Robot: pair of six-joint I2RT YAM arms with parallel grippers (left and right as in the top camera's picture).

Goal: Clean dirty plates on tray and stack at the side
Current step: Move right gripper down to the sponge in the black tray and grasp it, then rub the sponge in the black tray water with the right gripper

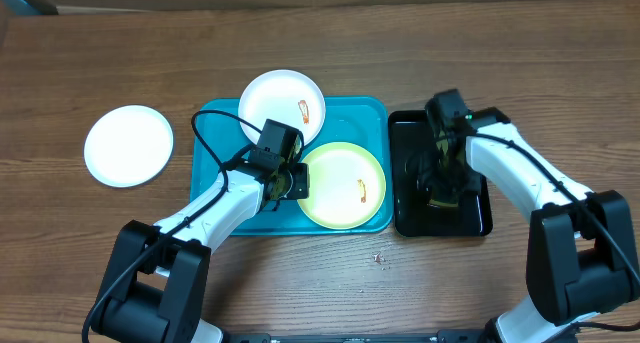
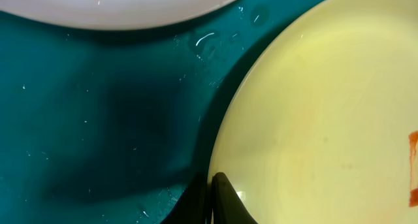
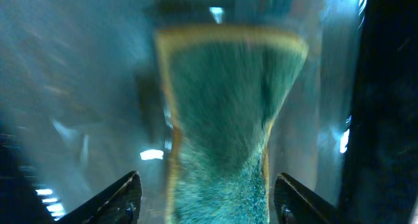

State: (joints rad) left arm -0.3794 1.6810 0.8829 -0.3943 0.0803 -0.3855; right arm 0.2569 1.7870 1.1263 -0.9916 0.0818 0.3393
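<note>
On the turquoise tray [image 1: 215, 123] a white plate [image 1: 282, 106] with an orange smear lies at the back. A pale yellow-green plate [image 1: 342, 185], also smeared, lies at the front right. My left gripper [image 1: 290, 178] is at that plate's left rim. In the left wrist view the gripper [image 2: 214, 185] is shut on the rim of the yellow-green plate [image 2: 313, 119], one finger over the tray [image 2: 98, 119]. The white plate [image 2: 117, 5] shows at the top. A second, clean white plate [image 1: 128, 145] rests on the table at the left. My right gripper [image 1: 440, 178] is open.
A glossy black tray [image 1: 440, 218] stands right of the turquoise one. In it lies a green sponge [image 3: 222, 119] with a yellow edge, between my right gripper's [image 3: 206, 198] spread fingers [image 3: 124, 198] with gaps on both sides. Small crumbs [image 1: 378, 257] lie near the table's front.
</note>
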